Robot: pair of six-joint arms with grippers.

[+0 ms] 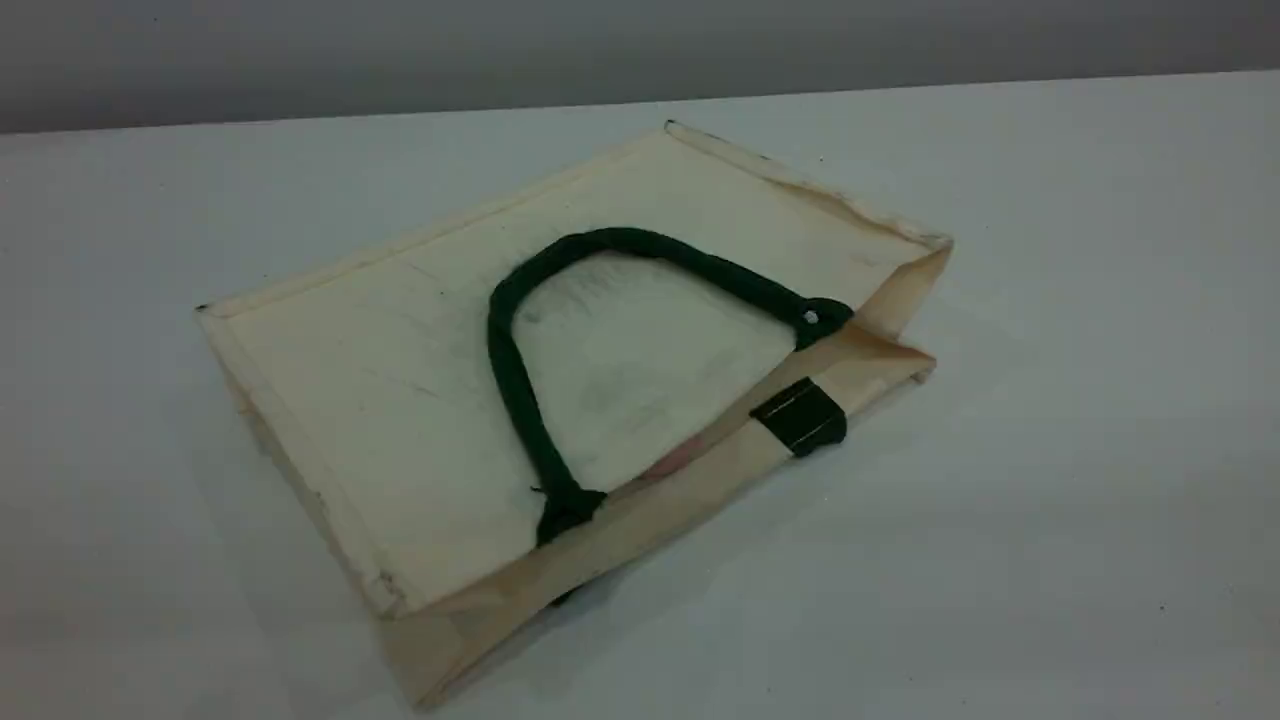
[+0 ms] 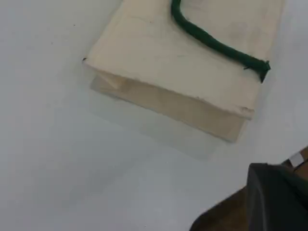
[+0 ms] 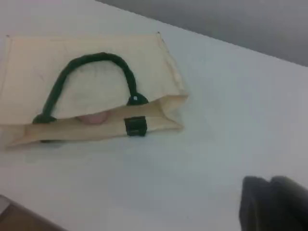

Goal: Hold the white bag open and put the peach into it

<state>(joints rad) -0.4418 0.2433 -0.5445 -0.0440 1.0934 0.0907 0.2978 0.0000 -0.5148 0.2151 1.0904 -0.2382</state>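
Scene view: the large cream canvas tote bag (image 1: 380, 380) lay flat on the pale table (image 1: 1050, 500), its dark green rope handle (image 1: 512, 385) draped on top; a sliver of the small pink-red peach (image 1: 680, 460) showed just inside the bag's mouth. Left wrist view: the left gripper (image 2: 276, 195), jaws clenched, hung off the bag's folded side. Right wrist view: the right gripper (image 3: 272, 202), also clenched, faced the bag's mouth. The canvas seemed light and floppy, best pinched at the hem beside the handle

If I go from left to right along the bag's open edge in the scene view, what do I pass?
On the white bag: green handle at its near end → pink peach peeking out → dark green patch → folded side.
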